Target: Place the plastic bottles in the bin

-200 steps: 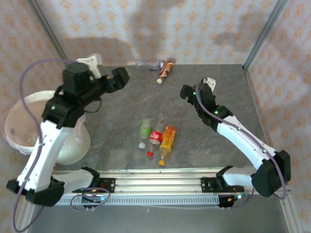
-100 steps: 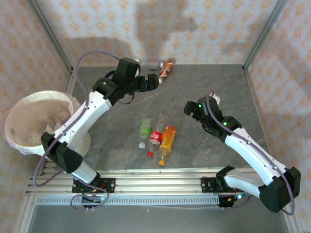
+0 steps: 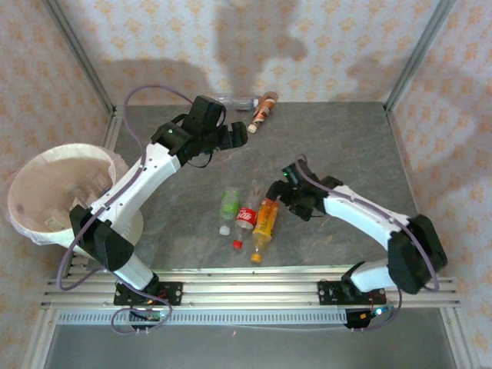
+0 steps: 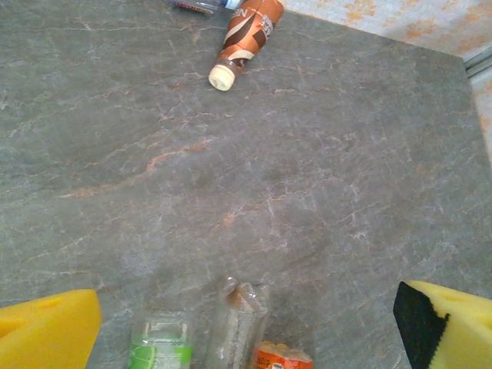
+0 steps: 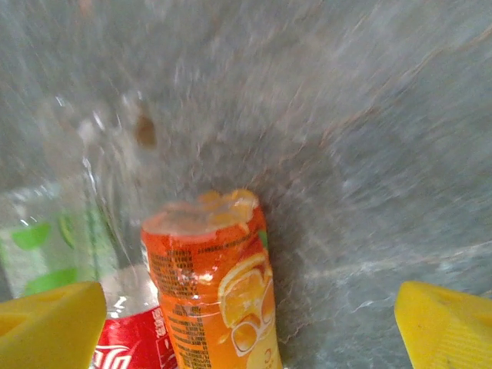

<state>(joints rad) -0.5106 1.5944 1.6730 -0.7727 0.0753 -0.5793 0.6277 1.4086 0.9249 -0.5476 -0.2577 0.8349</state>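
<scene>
The right gripper [image 3: 275, 192] is coming down open over the orange bottle [image 3: 266, 218] mid-surface; the left gripper [image 3: 237, 137] is being held open near the far edge.

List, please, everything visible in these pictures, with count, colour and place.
green-label bottle: one, table centre
red-label bottle: one, beside it
orange bottle: one, right of the red
brown-label bottle: one, far edge
blue-label bottle: one, clear, far edge
bin: one, white, bag-lined, left
table: one, grey
left gripper: open, near the far bottles
right gripper: open, at the orange bottle
</scene>
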